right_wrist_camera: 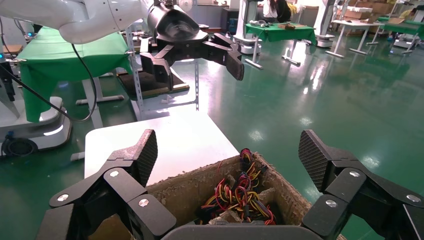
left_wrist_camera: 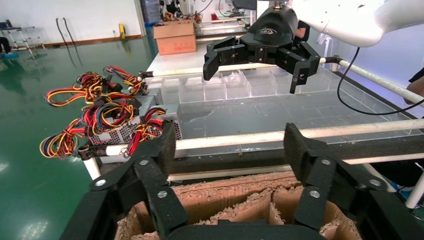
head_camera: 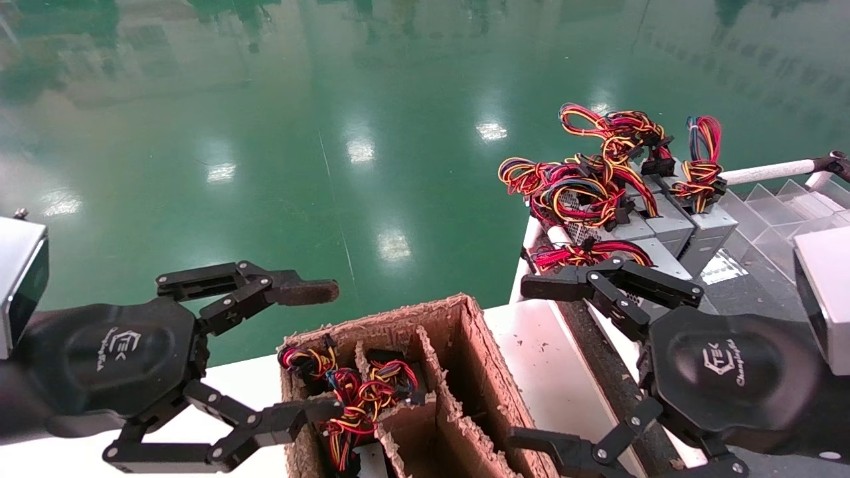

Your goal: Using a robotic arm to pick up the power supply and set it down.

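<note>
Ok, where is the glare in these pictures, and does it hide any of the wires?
Head view: bright lamp reflections dot the glossy green floor, but the wire bundles on the grey boxes read clearly. Left wrist view: the clear tray shines pale, wires still distinct. Right wrist view: floor glare lies far behind, and the wires inside the cardboard box sit in shade.

Bright overhead glare on floor (head_camera: 358, 153)
</note>
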Controlling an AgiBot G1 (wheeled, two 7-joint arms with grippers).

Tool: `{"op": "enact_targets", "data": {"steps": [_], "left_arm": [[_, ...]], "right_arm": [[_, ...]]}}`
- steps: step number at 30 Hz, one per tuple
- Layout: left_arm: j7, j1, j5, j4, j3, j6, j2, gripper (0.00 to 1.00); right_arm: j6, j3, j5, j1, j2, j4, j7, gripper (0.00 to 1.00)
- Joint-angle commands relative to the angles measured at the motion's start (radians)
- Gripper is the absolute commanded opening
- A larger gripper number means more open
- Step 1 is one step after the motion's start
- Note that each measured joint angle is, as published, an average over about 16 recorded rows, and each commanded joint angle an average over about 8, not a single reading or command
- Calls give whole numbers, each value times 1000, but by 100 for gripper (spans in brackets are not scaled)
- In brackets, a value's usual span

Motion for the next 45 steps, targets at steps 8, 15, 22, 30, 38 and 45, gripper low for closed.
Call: {"op": "enact_targets", "data": {"steps": [8,15,22,30,38,45], "left_arm": [[0,0,0,0,0,0,0,0],[0,0,0,0,0,0,0,0],[0,0,0,0,0,0,0,0],[0,0,0,1,0,0,0,0],[0,-1,0,1,1,0,0,57],[1,-1,0,1,1,0,0,100]], "right_arm": [[0,0,0,0,0,0,0,100],[0,0,0,0,0,0,0,100],[4,-2,-3,-1,-1,-3,3,100],[25,-34,-52,14,-19,-26,35,100],[55,-135,-221,97,-90,-80,107,100],[80,-259,-429,203,-227,-171,148,99]]}}
